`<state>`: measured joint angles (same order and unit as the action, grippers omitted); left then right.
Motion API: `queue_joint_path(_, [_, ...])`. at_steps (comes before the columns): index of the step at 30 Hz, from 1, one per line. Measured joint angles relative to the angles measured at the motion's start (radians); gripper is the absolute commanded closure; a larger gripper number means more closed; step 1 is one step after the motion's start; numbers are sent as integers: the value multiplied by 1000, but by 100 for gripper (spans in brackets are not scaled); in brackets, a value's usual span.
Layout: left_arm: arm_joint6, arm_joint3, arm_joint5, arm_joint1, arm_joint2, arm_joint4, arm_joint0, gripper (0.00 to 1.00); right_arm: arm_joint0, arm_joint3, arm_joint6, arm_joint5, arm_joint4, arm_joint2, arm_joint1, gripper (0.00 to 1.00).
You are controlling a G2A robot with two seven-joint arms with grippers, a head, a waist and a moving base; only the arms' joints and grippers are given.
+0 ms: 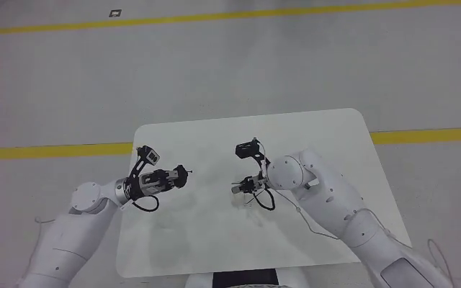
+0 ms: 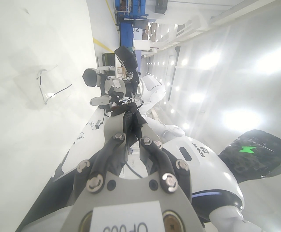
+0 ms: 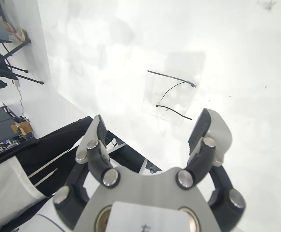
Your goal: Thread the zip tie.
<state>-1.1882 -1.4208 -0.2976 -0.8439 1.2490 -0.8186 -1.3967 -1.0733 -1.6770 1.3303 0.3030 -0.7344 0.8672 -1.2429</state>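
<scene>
Right pincer (image 3: pixel 151 116) wide open and empty, left pincer (image 2: pixel 131 113) closed with contents indeterminate; zip ties (image 3: pixel 171 77) lie flat on a clear sheet (image 3: pixel 177 98) on the bench (image 3: pixel 131 44), judged light, springy, slippery, best pinched on the strap near the head.

Pale grey floor (image 1: pixel 216 72) with yellow lines (image 1: pixel 216 16), white table (image 1: pixel 317 129), blue racks (image 2: pixel 129 19), bright ceiling lights (image 2: pixel 184 61)

Thin black zip ties (image 3: pixel 169 76), loose and flat on the white table (image 3: pixel 219 44).
</scene>
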Motion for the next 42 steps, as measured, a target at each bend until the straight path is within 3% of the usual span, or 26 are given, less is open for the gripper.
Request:
queue_joint_path(4, [42,-8,-6,-4,-4,13,1,100,-3,-3,-22,-10,-12,-27,-4,0])
queue_joint_path(7, [67,-20,-8,-10,-21,31,12,100,25,6,-9,33,-54,-79,-18,0])
queue_joint_path(11, [111,-26,-15,-21,-52,53,34,100,50,67,6,37,-74,-112,-50,0])
queue_joint_path(16, [129,-16,-28,-29,-73,69,57,100,42,106,43,37,-120,-88,-92,0])
queue_joint_path(23, [128,-15,-29,-29,-73,71,57,100,41,104,44,36,-122,-87,-93,0])
queue_joint_path(28, [128,-15,-29,-29,-73,71,57,100,42,153,39,37,-135,-92,-105,0])
queue_joint_path(33, [128,-15,-29,-29,-73,71,57,100,38,216,29,37,-118,-53,-144,0])
queue_joint_path(38, [128,-15,-29,-29,-73,71,57,100,10,241,45,37,-177,24,-191,0])
queue_joint_path(42, [128,-15,-29,-29,-73,71,57,100,6,236,50,37,-185,33,-194,0])
